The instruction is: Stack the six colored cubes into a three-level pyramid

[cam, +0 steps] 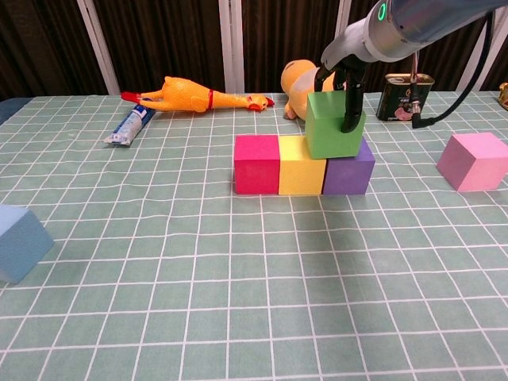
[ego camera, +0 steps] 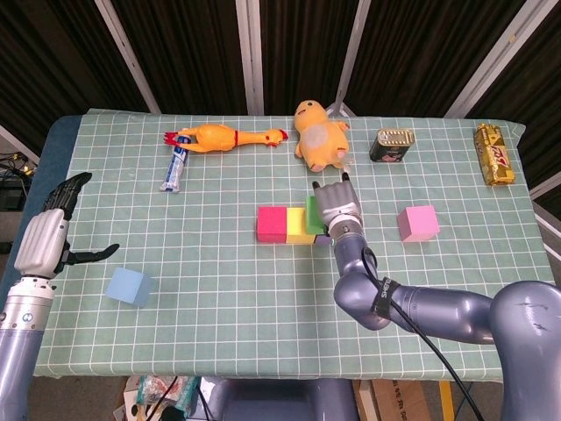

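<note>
Our right hand (cam: 340, 79) grasps the green foam cube (cam: 334, 125) over the yellow-purple seam beneath it, and releasing it off-centre risks tipping it or nudging the yellow foam cube (cam: 300, 165) and purple foam cube (cam: 348, 168) apart.

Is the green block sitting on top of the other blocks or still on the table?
On top: the green block rests across the yellow block and purple block, gripped by the right hand.

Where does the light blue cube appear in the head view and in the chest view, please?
Head view: the light blue cube lies lower left, beside the left hand.
Chest view: it is cut off by the left edge, low down.
Shared landmark: the red cube, at the left end of the cube row.
</note>
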Controlling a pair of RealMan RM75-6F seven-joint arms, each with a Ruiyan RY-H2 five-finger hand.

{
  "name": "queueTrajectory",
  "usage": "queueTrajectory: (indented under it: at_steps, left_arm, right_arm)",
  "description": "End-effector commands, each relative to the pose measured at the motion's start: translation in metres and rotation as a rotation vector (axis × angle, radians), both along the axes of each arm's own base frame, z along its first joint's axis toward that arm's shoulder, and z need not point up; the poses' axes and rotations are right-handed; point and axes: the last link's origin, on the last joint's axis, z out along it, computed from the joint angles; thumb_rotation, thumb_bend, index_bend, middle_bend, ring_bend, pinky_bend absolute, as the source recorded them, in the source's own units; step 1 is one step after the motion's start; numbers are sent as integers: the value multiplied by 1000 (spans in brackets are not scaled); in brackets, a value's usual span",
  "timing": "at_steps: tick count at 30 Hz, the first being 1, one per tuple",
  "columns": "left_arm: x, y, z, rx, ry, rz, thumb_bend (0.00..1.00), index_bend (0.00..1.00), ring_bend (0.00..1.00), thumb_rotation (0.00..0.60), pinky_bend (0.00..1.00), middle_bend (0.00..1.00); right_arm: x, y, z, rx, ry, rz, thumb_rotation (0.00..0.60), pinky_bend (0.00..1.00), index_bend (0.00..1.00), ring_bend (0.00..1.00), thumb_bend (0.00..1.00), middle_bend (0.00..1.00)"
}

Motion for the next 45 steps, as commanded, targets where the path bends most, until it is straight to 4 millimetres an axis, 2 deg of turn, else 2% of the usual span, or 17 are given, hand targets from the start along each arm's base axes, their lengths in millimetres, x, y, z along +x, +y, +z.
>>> queueTrajectory:
  at_steps: [1,20,25,33,41,45]
  left_arm:
    - [0,0,0,-1,0,-1,68,0,3,600,52,37]
    - [0,0,-1,-3,1,2,68,0,3,600,52,37]
    - [-1,0,-1,-2,2,2,68,0,3,600,52,37]
    - [-1,0,-1,-4,3,1,67,0,3,600,52,36]
    - [-1,0,0,-2,3,1,68,0,3,600,52,36]
    - [-2,-1,0,-3,3,3,68,0,3,600,52,36]
  right_arm:
    - [-1,0,0,-1,5,-3,600,14,117,267,312,428]
    - [-5,0,-5,8,5,-13,600,14,102,264,310,419]
    - [-7,0,-7,4,2,-9,600,15,3,194,308,281]
    - [-7,2,-5,9,-5,-18,600,5,0,35,309,27]
    - [-7,7,5,-2,1,-23,600,0,0,0,309,0]
    - [-15,12,24,-37,15,-5,600,0,0,0,308,0]
